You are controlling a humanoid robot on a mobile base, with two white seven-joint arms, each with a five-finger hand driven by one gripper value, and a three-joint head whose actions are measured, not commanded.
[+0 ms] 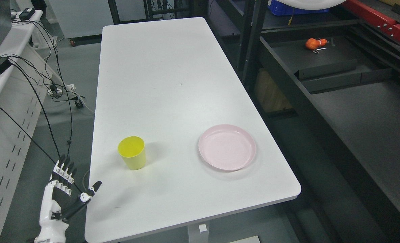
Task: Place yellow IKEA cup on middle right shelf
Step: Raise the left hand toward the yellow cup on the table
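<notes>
Cup: the yellow cup (132,153) is seen upright on the white table (159,74), near-left part, untouched.
Plate: a pink plate (227,147) is set to the cup's right, well apart.
Left hand: the left hand (60,199) is held off the table's near-left edge, fingers spread, nothing gripped.
Right hand: not seen.
Shelf: the dark shelf (365,118) is found on the right, across a gap.
Progress: nothing done yet, it is judged; grasp, carry and placing are all left.
</notes>
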